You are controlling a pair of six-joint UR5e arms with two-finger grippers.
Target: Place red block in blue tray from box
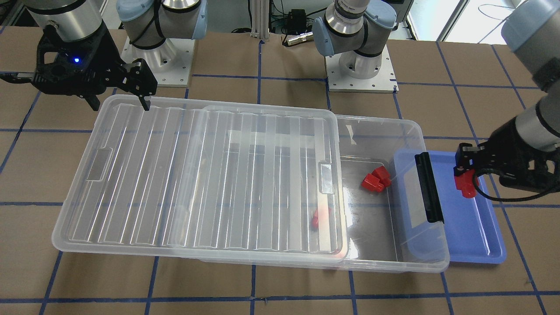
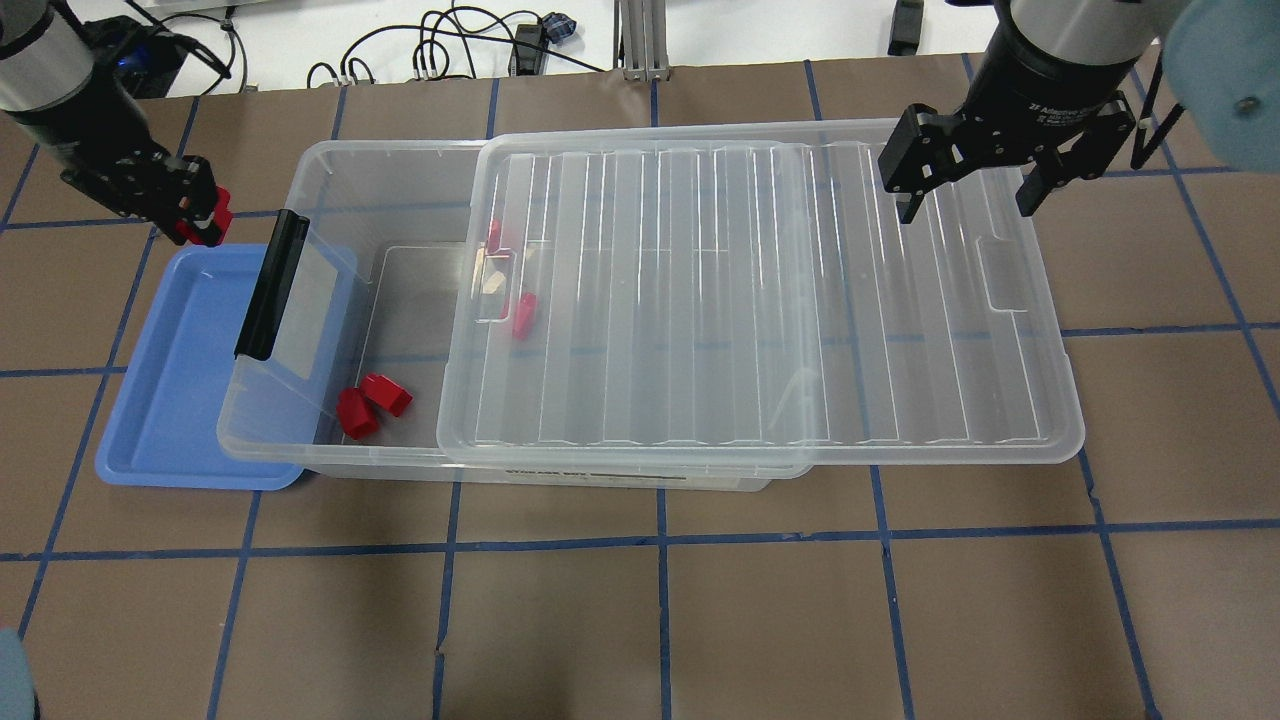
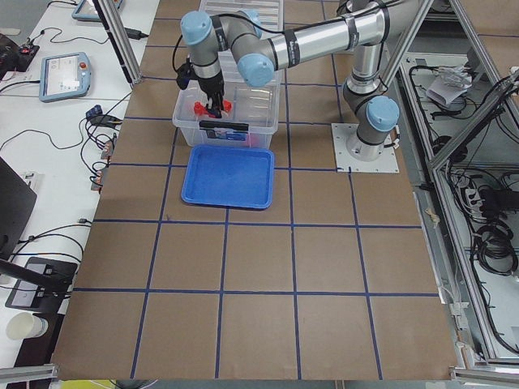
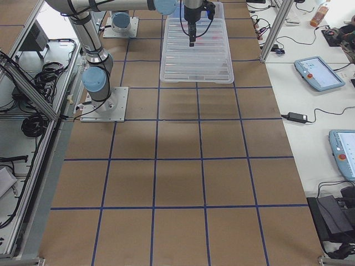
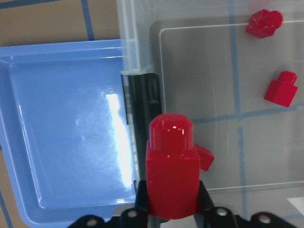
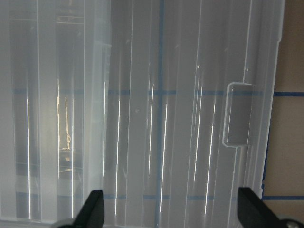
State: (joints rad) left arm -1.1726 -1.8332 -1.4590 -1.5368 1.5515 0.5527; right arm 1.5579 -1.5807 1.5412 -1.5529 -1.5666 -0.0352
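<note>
Gripping the red block in the left end effector, fingers clamping its wider body and leaving the narrower stub sticking out past the fingertips. Hovering with it over the blue tray, clear of the tray's floor, close to the end of the box that carries the black latch bar. Showing the tray lying flat on the counter, right against that latch end, with the box's rim overlapping one long edge of it.

Holding the right end effector with its fingers spread wide and grasping nothing, high over the clear ribbed lid at the end away from the tray; the fingertips are not touching the lid. Showing the lid sitting offset on the box, overhanging the end under the right arm and leaving the latch end uncovered.

Showing two more red blocks lying together on the box floor in the uncovered part. Showing another two lying under the lid's edge, dimly visible through the plastic and well apart from the pair.
</note>
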